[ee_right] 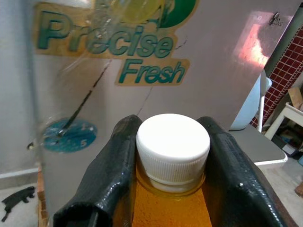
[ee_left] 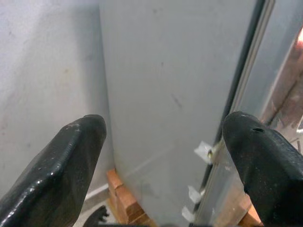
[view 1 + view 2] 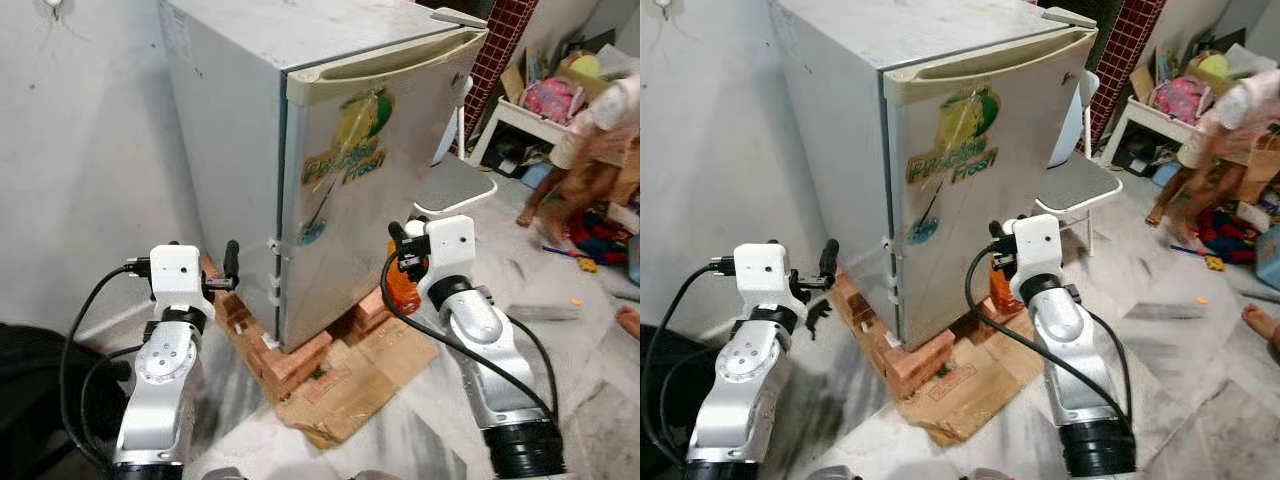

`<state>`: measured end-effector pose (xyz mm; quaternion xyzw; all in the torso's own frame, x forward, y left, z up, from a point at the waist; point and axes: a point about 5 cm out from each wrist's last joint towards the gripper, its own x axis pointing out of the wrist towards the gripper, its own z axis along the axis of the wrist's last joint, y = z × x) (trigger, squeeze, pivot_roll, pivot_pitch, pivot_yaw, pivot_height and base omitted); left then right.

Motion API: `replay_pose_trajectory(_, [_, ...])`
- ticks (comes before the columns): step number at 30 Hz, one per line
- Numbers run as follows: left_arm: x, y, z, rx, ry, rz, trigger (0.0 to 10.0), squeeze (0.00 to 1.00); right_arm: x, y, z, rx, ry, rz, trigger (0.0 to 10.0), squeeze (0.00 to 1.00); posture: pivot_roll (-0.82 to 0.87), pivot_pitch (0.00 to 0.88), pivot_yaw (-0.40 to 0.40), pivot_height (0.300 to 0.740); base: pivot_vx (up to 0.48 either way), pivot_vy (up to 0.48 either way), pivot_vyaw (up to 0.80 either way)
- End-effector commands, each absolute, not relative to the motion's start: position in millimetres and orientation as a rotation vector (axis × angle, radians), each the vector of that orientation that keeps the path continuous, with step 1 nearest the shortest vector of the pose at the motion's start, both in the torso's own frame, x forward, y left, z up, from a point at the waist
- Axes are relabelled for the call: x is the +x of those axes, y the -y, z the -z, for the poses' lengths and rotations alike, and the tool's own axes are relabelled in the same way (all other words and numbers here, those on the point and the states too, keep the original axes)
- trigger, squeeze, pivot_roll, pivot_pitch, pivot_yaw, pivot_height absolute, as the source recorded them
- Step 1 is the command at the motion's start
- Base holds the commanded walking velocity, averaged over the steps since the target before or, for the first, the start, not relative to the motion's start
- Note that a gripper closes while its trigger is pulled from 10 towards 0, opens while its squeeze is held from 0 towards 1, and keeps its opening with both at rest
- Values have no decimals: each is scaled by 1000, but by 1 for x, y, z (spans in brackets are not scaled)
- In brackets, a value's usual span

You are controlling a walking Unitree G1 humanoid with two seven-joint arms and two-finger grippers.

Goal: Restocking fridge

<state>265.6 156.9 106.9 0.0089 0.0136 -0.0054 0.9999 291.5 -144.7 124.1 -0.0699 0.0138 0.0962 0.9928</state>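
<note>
Right wrist view has the right gripper [image 1: 173, 175] clamped below the bottle's [image 1: 171, 208] white cap [image 1: 173, 144], before the shut fridge [image 3: 340, 180]; likely slick, liquid-heavy; left gripper [image 2: 165, 156] gapes, empty.

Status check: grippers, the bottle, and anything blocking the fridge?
Left gripper open, empty, beside fridge side wall. Right gripper shut on orange bottle, white cap, facing fridge door. Door closed. Person and chair off right.
</note>
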Motion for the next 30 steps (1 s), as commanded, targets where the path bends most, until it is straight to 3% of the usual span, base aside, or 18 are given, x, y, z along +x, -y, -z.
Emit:
replay_pose_trajectory(1, [270,-157,-110,13,-28,22,10000,0,291,150,-129,-136,-6,-167,10000,0,42,0,-85,740,281,390,0])
replay_pose_trajectory(10, [269,-155,-110,-4,-28,51,10000,0,288,150,-125,-128,-18,-155,10000,0,37,0,-65,740,55,442,-519])
replay_pose_trajectory(30, [267,-154,-111,-22,-40,116,10000,0,288,148,-124,-107,-25,-148,10000,0,36,0,-50,740,0,0,-770])
